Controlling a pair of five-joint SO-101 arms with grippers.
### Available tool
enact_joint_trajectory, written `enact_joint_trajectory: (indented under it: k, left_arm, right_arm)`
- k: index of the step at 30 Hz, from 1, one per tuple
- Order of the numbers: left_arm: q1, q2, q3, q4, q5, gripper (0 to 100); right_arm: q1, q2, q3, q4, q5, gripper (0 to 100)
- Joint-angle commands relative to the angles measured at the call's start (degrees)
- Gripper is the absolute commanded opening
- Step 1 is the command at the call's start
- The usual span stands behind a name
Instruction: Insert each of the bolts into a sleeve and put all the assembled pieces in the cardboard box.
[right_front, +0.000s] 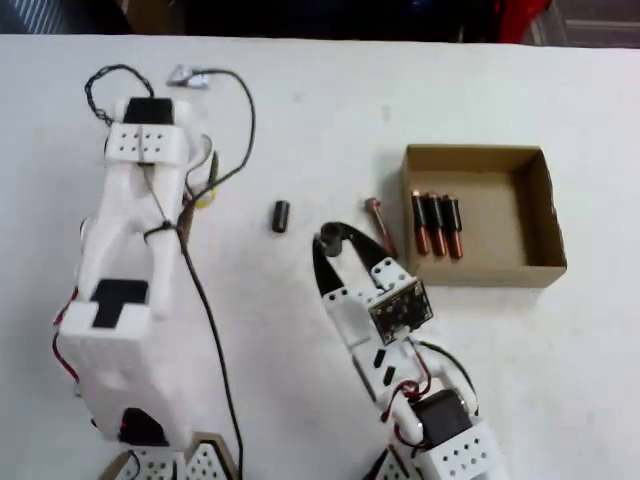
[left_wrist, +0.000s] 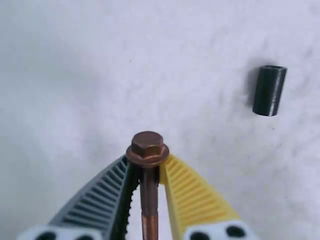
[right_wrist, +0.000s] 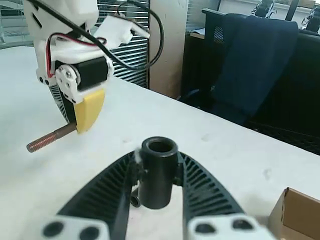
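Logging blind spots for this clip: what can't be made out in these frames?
- Left wrist view: the held bolt is cut off at its threaded end by the bottom edge.
- Right wrist view: the cardboard box is cut off at the corner; the right tool hides part of the sleeve on the table.
- High view: the assembled pieces are too small to judge seating.

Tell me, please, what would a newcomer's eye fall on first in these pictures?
Probably the left hand, pinching a copper bolt just under its head above the white table. Next comes the right hand, gripping a black sleeve with its open bore showing. Three assembled pieces lie side by side in the cardboard box.
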Motion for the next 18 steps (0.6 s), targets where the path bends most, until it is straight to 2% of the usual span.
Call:
enact_joint_trajectory:
  k: [1, 8, 18]
  left_arm:
    - [3.5, -9.3, -0.7, 0.8, 3.3, 2]
    - [13.5, -21.0, -0.4, 1.9, 3.2, 2]
    - [22.3, -35.6, -0.3, 1.2, 3.4, 2]
  right_arm:
    - [-1.6, -0.3, 0.5, -0.2, -3.4, 1.7]
    - [-1.5, -0.4, 0.5, -0.2, -3.7, 1.7]
    - [-1.6, -0.4, 0.5, 0.1, -3.7, 1.7]
